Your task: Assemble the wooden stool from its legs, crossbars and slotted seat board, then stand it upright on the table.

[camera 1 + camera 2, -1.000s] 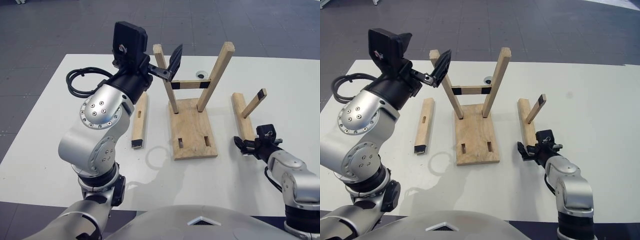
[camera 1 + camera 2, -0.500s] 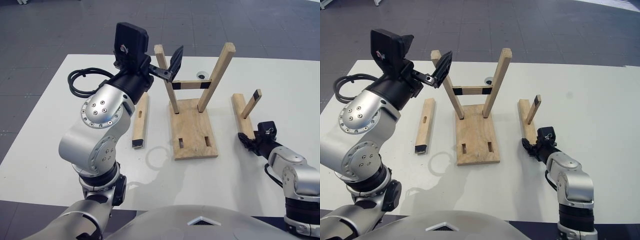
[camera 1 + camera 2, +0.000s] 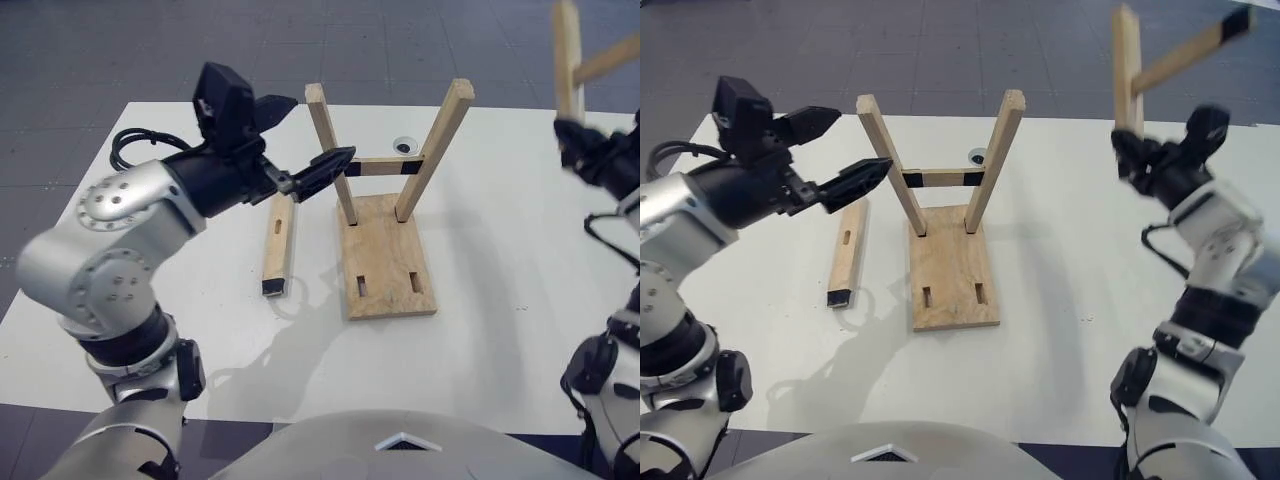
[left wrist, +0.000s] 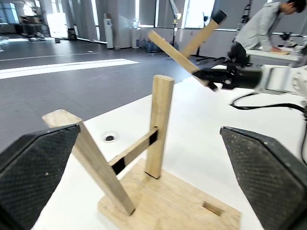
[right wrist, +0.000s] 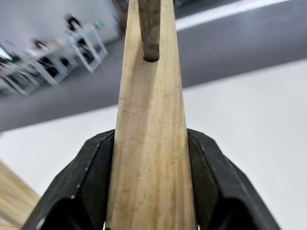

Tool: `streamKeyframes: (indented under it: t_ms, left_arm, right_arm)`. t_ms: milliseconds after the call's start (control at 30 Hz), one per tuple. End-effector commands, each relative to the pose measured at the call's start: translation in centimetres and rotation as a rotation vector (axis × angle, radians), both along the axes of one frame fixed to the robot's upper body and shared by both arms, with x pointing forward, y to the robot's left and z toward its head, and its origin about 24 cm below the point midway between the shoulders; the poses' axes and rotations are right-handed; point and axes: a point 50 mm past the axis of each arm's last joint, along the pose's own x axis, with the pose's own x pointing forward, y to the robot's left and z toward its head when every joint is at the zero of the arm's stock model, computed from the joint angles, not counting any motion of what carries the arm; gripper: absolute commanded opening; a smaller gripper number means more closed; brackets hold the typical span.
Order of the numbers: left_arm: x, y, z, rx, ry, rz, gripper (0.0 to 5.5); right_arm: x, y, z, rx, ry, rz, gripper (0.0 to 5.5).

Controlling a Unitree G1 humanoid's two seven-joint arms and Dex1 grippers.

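Assembly stands half built: the pale slotted wooden seat board (image 3: 385,265) lies flat on the white desk (image 3: 500,300). Two light wooden legs (image 3: 330,150) rise from its far slots, tied together by a short crossbar (image 3: 380,167) with black ends. The two near slots (image 3: 361,285) are bare, probably waiting for the second leg pair.

Your right hand (image 3: 1138,150) pinches a third wooden leg (image 3: 1127,65) high over the far right of the desk, well apart from the board. A thin crossbar (image 3: 1185,55) juts from that leg, so I judge you hold them as one piece to seat together.

Your left hand (image 3: 300,138) hovers with its fingers spread wide just left of the left standing leg. It touches nothing and is likely placed there to steady the frame.

A fourth leg (image 3: 279,240), slotted and black at its near end, lies on the desk just left of the board.
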Motion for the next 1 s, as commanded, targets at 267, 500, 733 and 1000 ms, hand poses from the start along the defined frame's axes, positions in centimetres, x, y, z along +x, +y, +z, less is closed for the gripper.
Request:
streamKeyframes:
  t_ms: [267,500,733,1000]
  left_arm:
    - [1.9,0.3,5.2,-0.417,0.089,-0.357,4.53]
    - [2.3,-1.1,4.7,-0.458,0.216,-0.429,4.53]
    - [2.0,-2.2,5.4,-0.485,0.205,-0.473,4.53]
    - [1.7,-2.0,5.2,-0.459,0.231,-0.492,4.53]
  right_arm:
    - [-3.1,9.7,5.4,0.228,-0.166,0.959,2.05]
    - [-3.6,13.0,6.8,0.217,-0.232,1.132,2.05]
    - [-4.4,14.2,5.7,0.199,-0.211,1.166,2.05]
    - [-4.9,15.0,4.9,0.203,-0.190,1.170,2.05]
